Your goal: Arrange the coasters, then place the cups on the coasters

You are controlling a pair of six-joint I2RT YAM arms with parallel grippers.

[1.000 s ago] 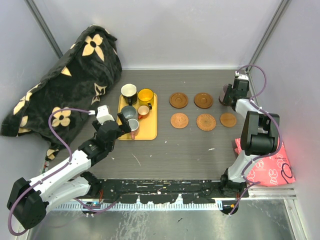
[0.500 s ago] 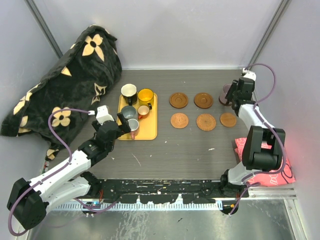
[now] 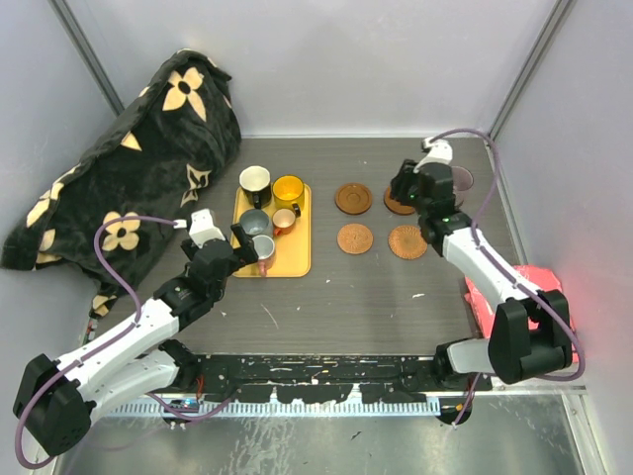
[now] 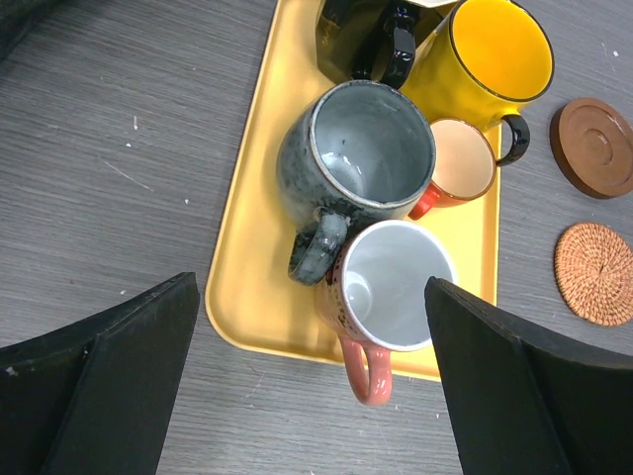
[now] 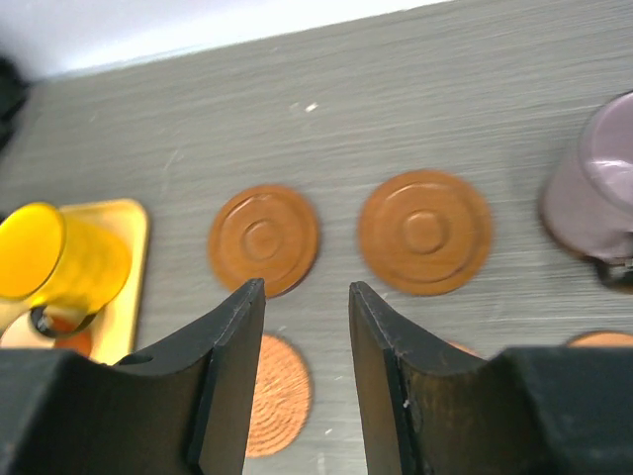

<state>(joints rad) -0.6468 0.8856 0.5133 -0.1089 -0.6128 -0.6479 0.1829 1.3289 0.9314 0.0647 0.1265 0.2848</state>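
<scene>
Two smooth brown coasters [image 5: 263, 238] [image 5: 424, 232] lie in the back row, with woven coasters [image 3: 355, 238] [image 3: 407, 241] in front of them. My right gripper [image 5: 305, 289] hovers over the right-hand one of the back pair, jaws a little apart and holding nothing. At the far right stands the purple-grey cup [image 3: 460, 180]; what it rests on I cannot tell. The black [image 3: 255, 180], yellow [image 3: 288, 188], grey [image 4: 361, 158], small copper [image 4: 460, 163] and white pink-handled [image 4: 396, 282] cups crowd the yellow tray [image 4: 252, 287]. My left gripper [image 4: 312, 285] is open wide, held up beside the white cup.
A black blanket with cream flowers [image 3: 129, 168] fills the back left corner. A pink bag [image 3: 544, 322] lies at the right edge beside the right arm. Grey walls close in at the back and on both sides.
My right gripper has swung left, away from the purple-grey cup, and now sits over the right-hand back coaster. Its jaws have parted slightly. The left arm has not moved.
</scene>
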